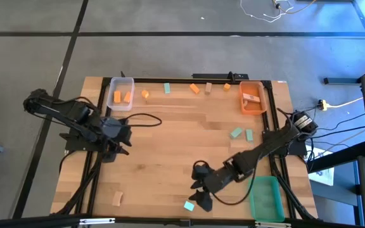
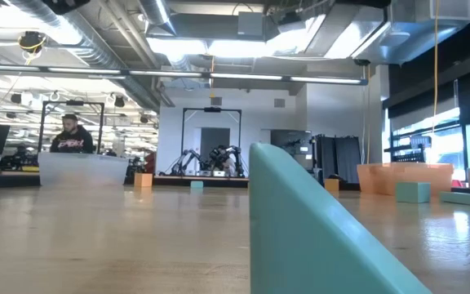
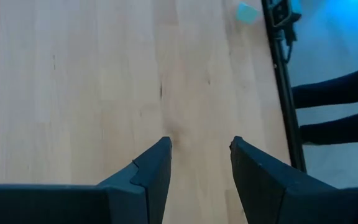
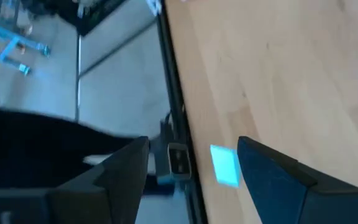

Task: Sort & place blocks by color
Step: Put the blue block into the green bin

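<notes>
Note the right gripper (image 1: 198,197) near the front edge of the desk (image 1: 170,158), with a teal block (image 1: 189,205) lying on the wood just beside it. In the right wrist view the fingers (image 4: 272,174) stand spread, the same teal block (image 4: 225,165) sits between them near the desk rim, and nothing is pinched. Room on that side is tight: the black frame rail runs along the edge, and the green bin (image 1: 266,196) stands close to the right.

The left gripper (image 1: 120,136) waits over the left part of the desk. Its fingers (image 3: 151,177) are spread over bare wood and hold nothing.

The middle of the desk is open wood.

Locate the remaining blocks as follows:
- Two teal blocks (image 1: 236,133) lie right of centre.
- A pale wood block (image 1: 117,198) lies near the front left corner.
- Along the back edge lie an orange block (image 1: 145,94), a teal one (image 1: 168,88), another orange one (image 1: 195,88), a pale one (image 1: 208,88) and an orange one (image 1: 227,87).
- The clear bin (image 1: 120,82) at back left contains orange pieces.
- The orange bin (image 1: 252,106) at back right contains a pale piece.
</notes>
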`<state>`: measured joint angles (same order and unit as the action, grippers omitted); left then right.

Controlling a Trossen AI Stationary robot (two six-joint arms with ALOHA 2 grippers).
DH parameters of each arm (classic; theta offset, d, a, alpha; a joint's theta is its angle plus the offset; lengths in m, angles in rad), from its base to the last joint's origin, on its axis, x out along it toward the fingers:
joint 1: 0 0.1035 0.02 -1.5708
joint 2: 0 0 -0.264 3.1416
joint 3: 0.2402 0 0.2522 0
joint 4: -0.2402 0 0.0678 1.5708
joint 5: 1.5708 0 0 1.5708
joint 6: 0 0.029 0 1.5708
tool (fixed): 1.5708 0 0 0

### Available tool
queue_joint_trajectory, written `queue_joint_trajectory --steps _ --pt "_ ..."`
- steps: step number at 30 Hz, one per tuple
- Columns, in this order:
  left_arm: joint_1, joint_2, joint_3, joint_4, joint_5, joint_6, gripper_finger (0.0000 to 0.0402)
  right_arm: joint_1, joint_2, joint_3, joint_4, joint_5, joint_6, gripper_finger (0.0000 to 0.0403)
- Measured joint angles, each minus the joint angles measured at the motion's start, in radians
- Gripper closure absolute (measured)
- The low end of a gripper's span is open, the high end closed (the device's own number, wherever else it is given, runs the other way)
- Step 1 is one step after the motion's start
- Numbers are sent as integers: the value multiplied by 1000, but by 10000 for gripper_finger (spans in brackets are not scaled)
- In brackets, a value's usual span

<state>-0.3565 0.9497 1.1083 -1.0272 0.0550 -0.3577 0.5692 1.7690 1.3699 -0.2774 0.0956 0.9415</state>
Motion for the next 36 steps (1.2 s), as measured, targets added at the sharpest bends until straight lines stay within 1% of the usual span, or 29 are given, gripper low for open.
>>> queue_joint_trajectory --steps 3,5,11,16,22,32,36 --pt "-23 -23 0 1 -19 -1 248 31 19 1 18 81 -5 156" --pt "-37 -32 0 4 -29 -11 248 48 37 1 35 102 -22 156" --pt "-69 -47 0 3 -53 -33 248 78 109 1 61 105 -34 156" --pt "-87 -47 0 3 -95 -34 248 80 177 1 79 105 -41 156" --pt "-90 -48 0 4 -97 -59 248 80 233 1 104 97 -56 156" --pt "-90 -47 0 4 -99 -61 248 80 246 1 99 96 -58 156" --pt "-90 -47 0 4 -117 -62 248 80 246 1 83 96 -32 156"
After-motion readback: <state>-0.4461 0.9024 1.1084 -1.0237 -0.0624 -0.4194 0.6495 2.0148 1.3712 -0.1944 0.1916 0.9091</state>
